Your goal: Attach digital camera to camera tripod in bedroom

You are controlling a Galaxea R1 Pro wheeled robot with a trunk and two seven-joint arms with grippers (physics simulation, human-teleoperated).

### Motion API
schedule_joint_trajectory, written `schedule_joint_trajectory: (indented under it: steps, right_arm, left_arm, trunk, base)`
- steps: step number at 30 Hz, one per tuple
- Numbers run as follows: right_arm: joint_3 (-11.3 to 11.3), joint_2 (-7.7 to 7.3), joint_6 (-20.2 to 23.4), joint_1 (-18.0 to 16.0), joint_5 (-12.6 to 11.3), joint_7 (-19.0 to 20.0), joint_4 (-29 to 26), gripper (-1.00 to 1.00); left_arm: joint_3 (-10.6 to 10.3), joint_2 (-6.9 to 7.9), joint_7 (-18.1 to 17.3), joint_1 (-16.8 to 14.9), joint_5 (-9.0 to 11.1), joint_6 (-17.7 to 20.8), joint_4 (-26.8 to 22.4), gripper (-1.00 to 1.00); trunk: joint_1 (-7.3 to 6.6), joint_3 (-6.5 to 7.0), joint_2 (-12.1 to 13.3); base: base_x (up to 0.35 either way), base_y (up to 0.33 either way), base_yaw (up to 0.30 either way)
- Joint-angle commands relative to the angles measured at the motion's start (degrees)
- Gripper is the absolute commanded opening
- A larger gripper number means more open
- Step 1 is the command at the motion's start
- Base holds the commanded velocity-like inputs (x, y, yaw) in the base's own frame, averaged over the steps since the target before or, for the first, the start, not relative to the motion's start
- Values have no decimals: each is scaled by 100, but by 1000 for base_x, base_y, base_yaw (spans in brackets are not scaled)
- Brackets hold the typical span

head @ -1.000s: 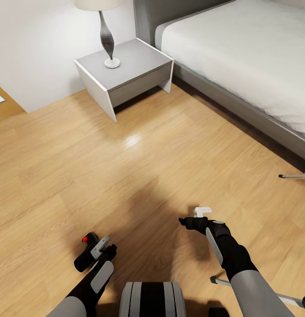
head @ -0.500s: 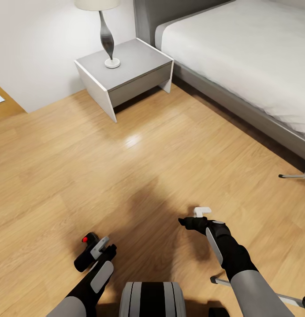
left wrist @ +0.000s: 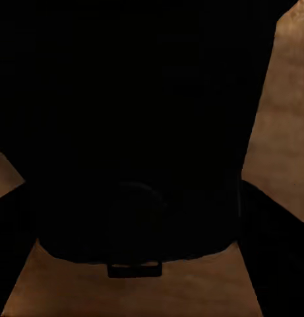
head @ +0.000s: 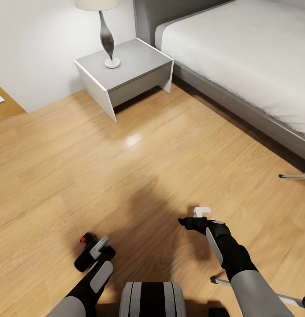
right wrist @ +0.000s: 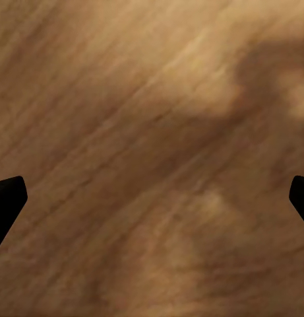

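Wood plank floor (right wrist: 152,152), shadowed; two black fingertips (right wrist: 6,198) wide apart.

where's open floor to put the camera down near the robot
The widest bare floor lies between the nightstand and the two hands. Another strip runs beside the bed. It is tighter near the right hand, where silver tripod legs lie at the frame's right edge.

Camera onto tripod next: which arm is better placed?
Left, probably. Its pincer already holds the camera, dark against the left wrist lens. The right pincer is open and empty over the floor, free to steady the tripod.
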Motion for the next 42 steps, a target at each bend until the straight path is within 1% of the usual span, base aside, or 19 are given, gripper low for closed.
schedule_joint_trajectory:
  steps: [1,14,17,19,20,21,22,23,28,29,31,34,35,37,39,40,41,42]
  right_arm:
    - [-1,0,31,-1,-21,3,-7,100]
    - [-1,0,31,-1,-21,3,0,100]
    - [-1,0,31,-1,-21,3,1,100]
    - [-1,0,31,-1,-21,3,-2,100]
    - [-1,0,31,-1,-21,3,-3,100]
    - [-1,0,31,-1,-24,3,-5,100]
    - [-1,0,31,-1,-25,3,-5,100]
    - [-1,0,31,-1,-25,8,-6,100]
    - [-1,-3,31,-1,-28,48,-13,100]
    - [-1,-5,31,-1,-26,77,-14,100]
    - [-1,-6,31,-1,-24,112,-16,100]
    - [-1,-8,31,-1,-24,174,-25,100]
    - [-3,-8,31,-1,-25,216,-31,100]
    - [-6,-8,31,-1,-24,270,-37,100]
    - [-8,-8,31,-1,-26,298,-39,100]
    - [-9,-9,31,-1,-28,330,-43,100]
    - [-9,-10,34,-1,-29,447,-48,100]
    - [-10,-12,35,-1,-29,492,-48,100]
  left_arm:
    - [-41,13,36,-2,63,-37,-12,-100]
    - [-65,14,36,-2,55,-37,-97,-100]
    - [-77,11,64,-2,30,-58,-197,-100]
    - [-78,8,93,-2,-40,-85,-411,-100]
    - [-78,6,106,-2,-85,-92,-522,-100]
    - [-81,-9,179,3,-297,-101,-912,-100]
    - [-84,-15,222,9,-389,-100,-1041,-100]
    - [-89,-31,345,22,-591,-92,-1280,-100]
    - [-144,-92,732,47,-1095,-54,-1717,-100]
    - [-235,-120,832,51,-1243,-32,-1864,-100]
    - [-379,-141,903,54,-1341,13,-2005,-100]
    - [-662,-160,969,57,-1425,129,-2225,-100]
    - [-847,-164,1000,58,-1452,235,-2376,-100]
    - [-1045,-165,1027,59,-1474,422,-2582,-100]
    - [-1121,-167,1037,59,-1480,558,-2685,-100]
    - [-1173,-168,1044,59,-1478,701,-2757,-100]
    - [-1223,-169,1058,59,-1470,955,-2828,-100]
    - [-1230,-170,1062,59,-1469,1004,-2838,-100]
  trunk:
    - [-1,-3,-1]
    - [-1,-3,-1]
    - [-1,-3,-1]
    - [-1,-3,-1]
    - [-1,-3,-1]
    - [-1,-3,-1]
    - [-1,-3,-1]
    - [-1,-3,-1]
    - [-1,-3,-1]
    - [-1,-3,-1]
    - [-1,-3,-1]
    - [-1,-3,-1]
    - [-1,-3,-1]
    - [-1,-3,-1]
    - [-1,-3,-1]
    - [-1,-3,-1]
    - [-1,-3,-1]
    - [-1,-3,-1]
  base:
    - [0,0,0]
    - [0,0,0]
    - [0,0,0]
    - [0,0,0]
    - [0,0,0]
    - [0,0,0]
    - [0,0,0]
    - [0,0,0]
    - [0,0,0]
    - [0,0,0]
    - [0,0,0]
    - [0,0,0]
    - [0,0,0]
    - [0,0,0]
    - [0,0,0]
    - [0,0,0]
    - [0,0,0]
    - [0,0,0]
